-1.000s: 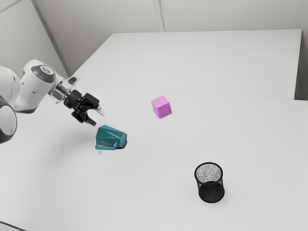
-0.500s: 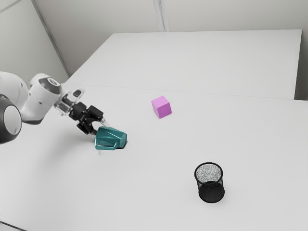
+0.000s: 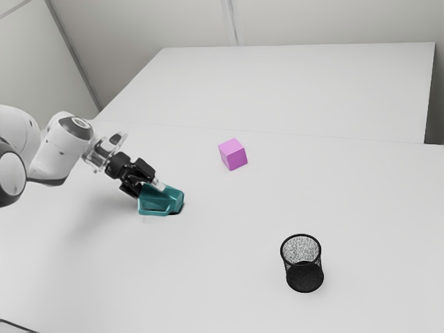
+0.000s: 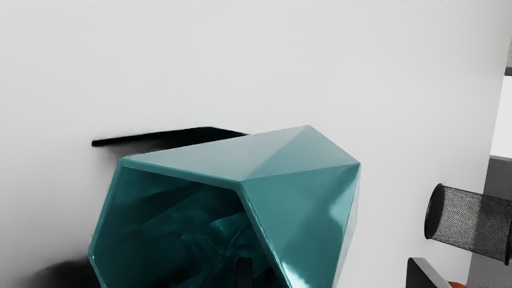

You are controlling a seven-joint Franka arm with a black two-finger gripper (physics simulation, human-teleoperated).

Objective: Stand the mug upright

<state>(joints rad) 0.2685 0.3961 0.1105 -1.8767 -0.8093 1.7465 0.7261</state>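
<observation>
Over the table (image 3: 208,277), your arm (image 3: 62,149) has its claw (image 3: 150,191) at the mug (image 3: 161,203).
Your claw's fingers stand apart, one at the mug's mouth, the other outside its wall; the mesh cup (image 3: 304,277) stands upright, farther toward the exterior view's right; the mug lies on its side, mouth toward your claw; the pink cube (image 3: 233,154) sits well apart from both.
</observation>
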